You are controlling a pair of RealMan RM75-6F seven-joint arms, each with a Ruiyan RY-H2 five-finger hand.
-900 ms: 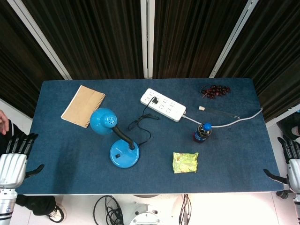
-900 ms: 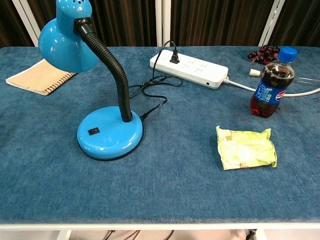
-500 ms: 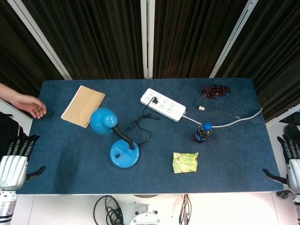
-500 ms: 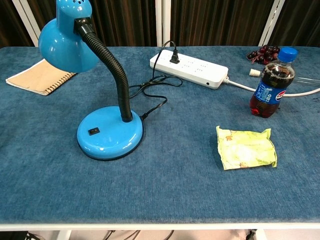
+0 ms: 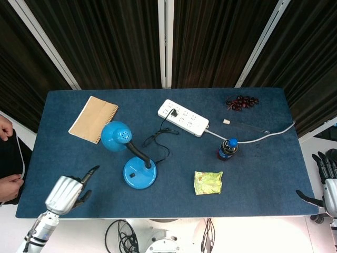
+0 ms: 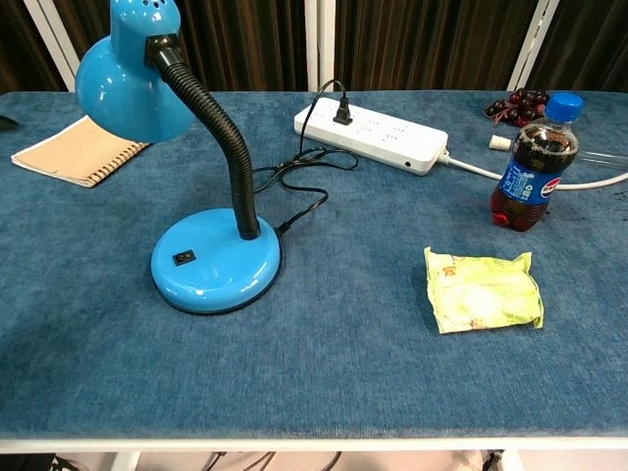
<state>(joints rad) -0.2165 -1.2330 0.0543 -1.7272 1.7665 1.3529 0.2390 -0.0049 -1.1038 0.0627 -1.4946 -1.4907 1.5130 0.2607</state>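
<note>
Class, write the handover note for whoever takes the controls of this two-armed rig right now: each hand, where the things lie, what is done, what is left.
Left hand: over the table's near left corner, one finger pointing toward the blue gooseneck desk lamp, other fingers curled in, holding nothing.
Right hand: off the right edge of the blue cloth table, fingers apart, holding nothing.
The lamp stands upright, its black cord plugged into the white power strip; its base switch faces the robot.
Done: nothing touched or gripped.
Left: probably closing the gap to the lamp; contact is yet to be made.
</note>
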